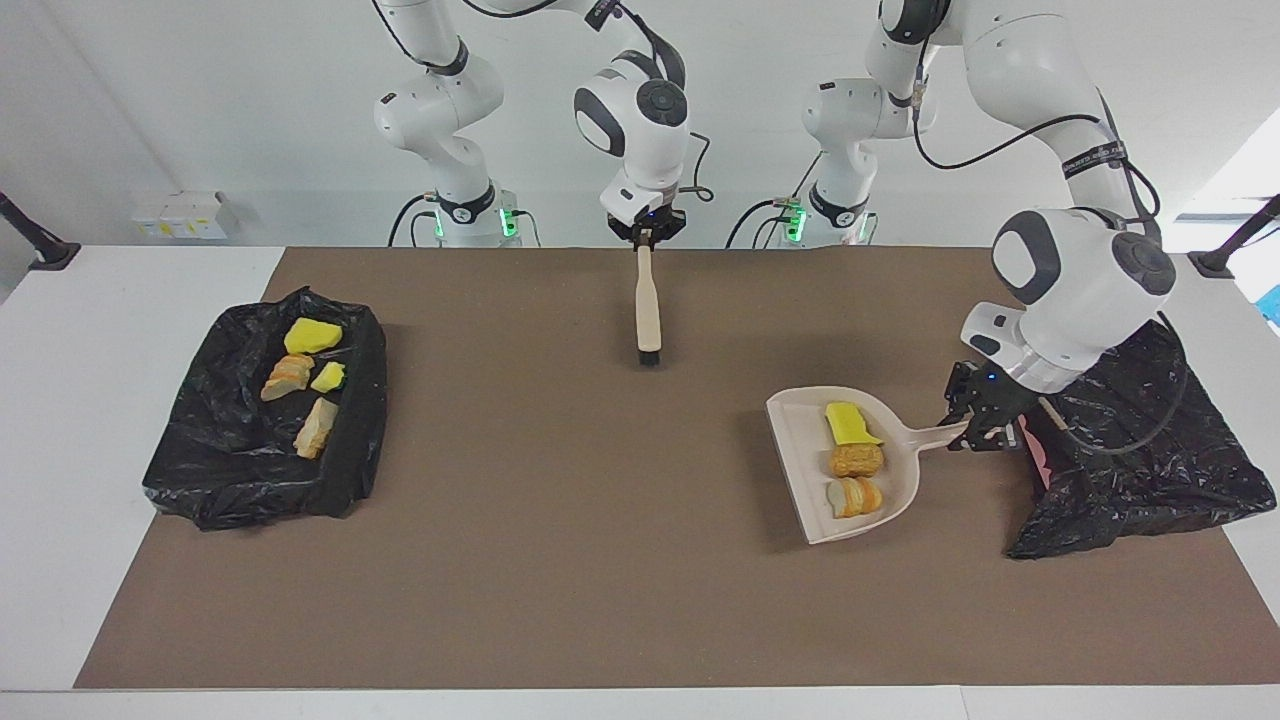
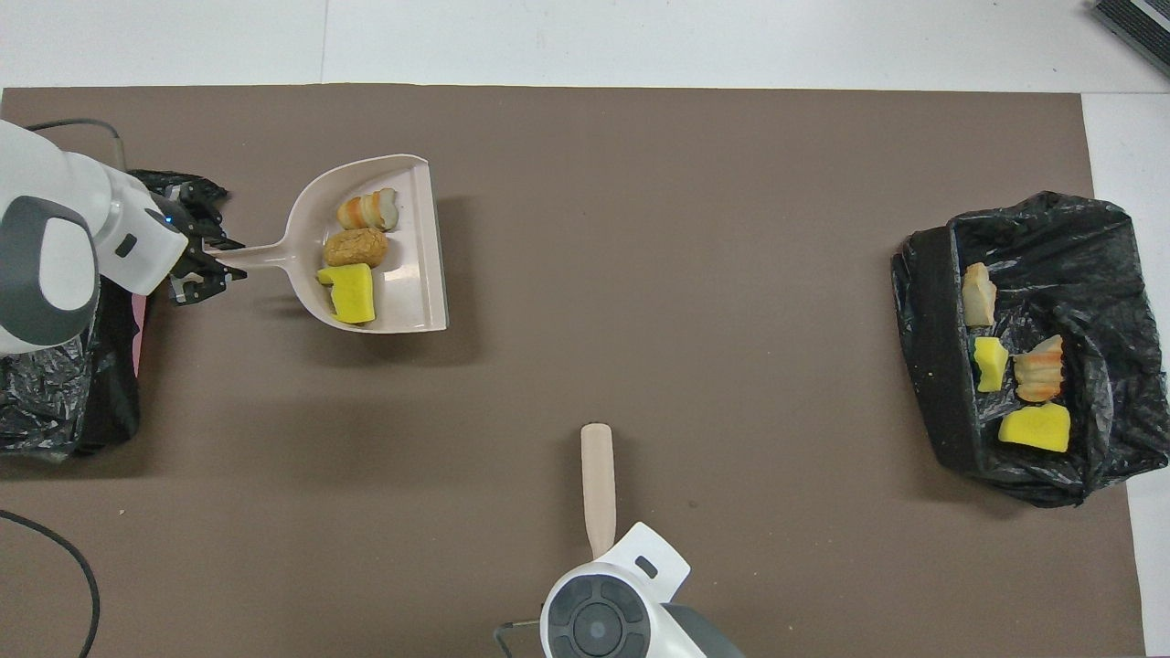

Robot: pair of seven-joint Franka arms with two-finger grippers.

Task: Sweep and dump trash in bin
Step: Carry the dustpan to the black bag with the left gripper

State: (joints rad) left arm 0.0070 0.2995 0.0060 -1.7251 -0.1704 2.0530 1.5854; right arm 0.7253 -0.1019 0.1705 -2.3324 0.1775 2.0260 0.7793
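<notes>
My left gripper (image 1: 975,430) is shut on the handle of the beige dustpan (image 1: 800,450), held slightly above the brown mat; both show in the overhead view, gripper (image 2: 206,265) and dustpan (image 2: 411,274). In the pan lie a yellow sponge chunk (image 1: 850,423), a brown lump (image 1: 858,460) and a sliced bread piece (image 1: 855,496). My right gripper (image 1: 645,235) is shut on the beige-handled brush (image 1: 648,300), over the mat's edge nearest the robots. The black-lined bin (image 1: 250,450) at the right arm's end holds two yellow chunks (image 1: 312,336) and two bread pieces (image 1: 289,377).
A second black bag (image 1: 1140,460) with something pink at its mouth lies at the left arm's end, under the left arm's wrist; it also shows in the overhead view (image 2: 55,402). The brown mat (image 1: 560,560) covers most of the table.
</notes>
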